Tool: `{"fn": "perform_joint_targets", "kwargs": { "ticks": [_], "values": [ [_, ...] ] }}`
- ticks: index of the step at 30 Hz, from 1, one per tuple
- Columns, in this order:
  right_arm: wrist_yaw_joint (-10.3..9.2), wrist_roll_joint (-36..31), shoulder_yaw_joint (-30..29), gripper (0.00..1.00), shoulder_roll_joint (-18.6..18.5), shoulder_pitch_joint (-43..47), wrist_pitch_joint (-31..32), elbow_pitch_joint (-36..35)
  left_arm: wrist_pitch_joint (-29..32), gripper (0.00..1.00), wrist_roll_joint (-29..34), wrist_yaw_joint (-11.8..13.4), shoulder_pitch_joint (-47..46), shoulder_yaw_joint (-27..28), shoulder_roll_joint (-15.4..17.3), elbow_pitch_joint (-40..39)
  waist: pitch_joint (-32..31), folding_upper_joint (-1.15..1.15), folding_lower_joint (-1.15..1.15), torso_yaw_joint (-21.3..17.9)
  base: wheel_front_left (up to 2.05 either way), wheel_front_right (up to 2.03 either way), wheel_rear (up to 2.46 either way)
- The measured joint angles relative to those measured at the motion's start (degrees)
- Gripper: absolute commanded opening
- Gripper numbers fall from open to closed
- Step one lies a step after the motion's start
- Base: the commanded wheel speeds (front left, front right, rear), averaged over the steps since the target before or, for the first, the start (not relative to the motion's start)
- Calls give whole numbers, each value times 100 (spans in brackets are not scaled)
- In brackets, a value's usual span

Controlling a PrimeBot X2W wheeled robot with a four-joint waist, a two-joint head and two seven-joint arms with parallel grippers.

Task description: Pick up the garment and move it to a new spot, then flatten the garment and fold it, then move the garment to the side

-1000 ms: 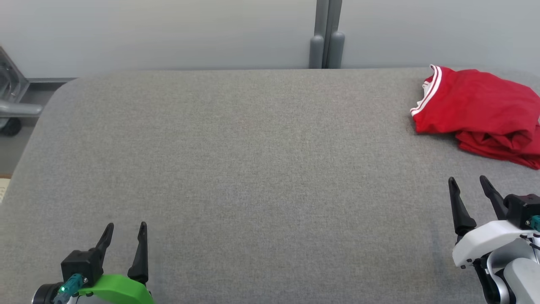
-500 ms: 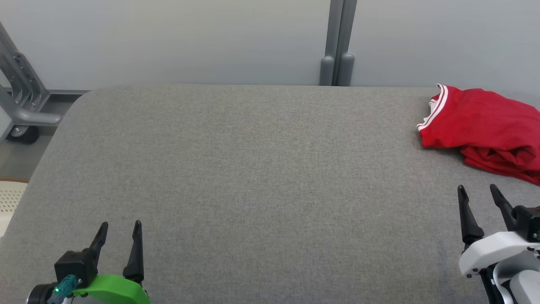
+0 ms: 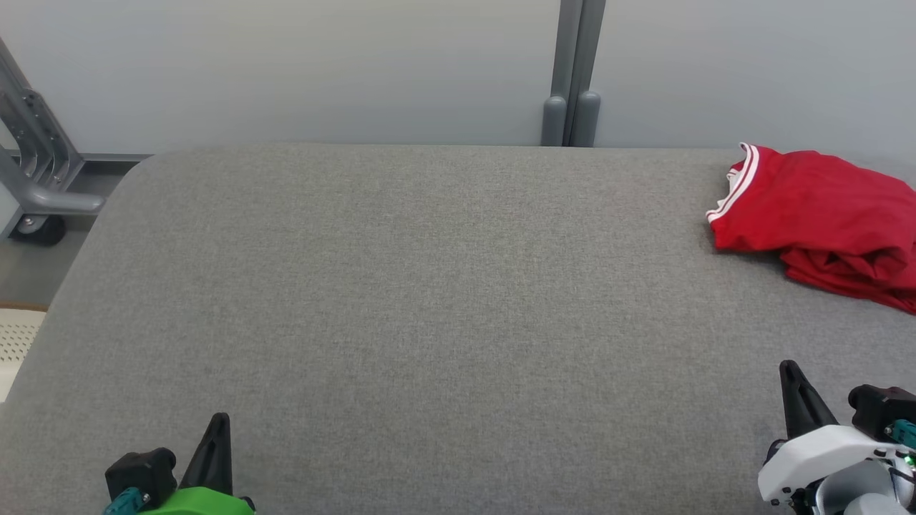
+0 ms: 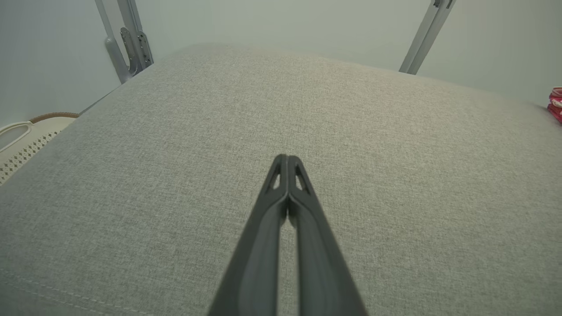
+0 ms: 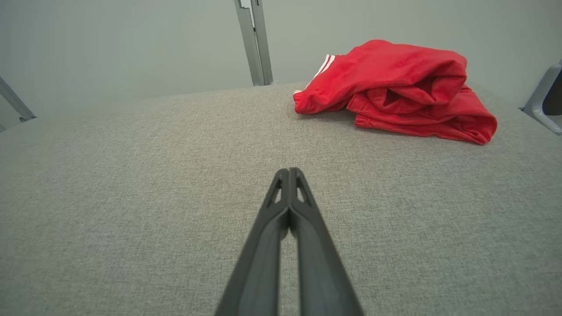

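The garment (image 3: 816, 207) lies bunched at the table's (image 3: 429, 300) far right (white stripes showing). The left gripper (image 4: 287, 158) and right gripper (image 5: 288, 170) are clenched empty, clear of it.

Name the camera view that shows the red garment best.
The right wrist view: the red garment lies whole in it, crumpled, white-striped edge plain. The head view cuts the garment off at its right edge; the left wrist view catches a sliver.

You had a plain pale wall (image 3: 286, 71) behind the grey fabric tabletop (image 3: 429, 286), a grey post (image 3: 575, 71) splitting it, and a wheeled metal frame (image 3: 44, 198) at left.
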Motion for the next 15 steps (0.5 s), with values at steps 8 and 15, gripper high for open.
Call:
{"fn": "perform_joint_targets", "kwargs": {
  "ticks": [8, 15],
  "values": [
    [91, 658, -149, 0, 134, -19, 164, -5, 167, 0, -626, -101, -5, 142, -102, -9, 21, 0, 0, -54, 0, 0, 0],
    [185, 1096, -297, 0, 222, -44, 315, -10, 310, 0, -1032, -201, -14, 268, -132, -15, 36, 0, 0, -93, 0, 0, 0]
  ]
}}
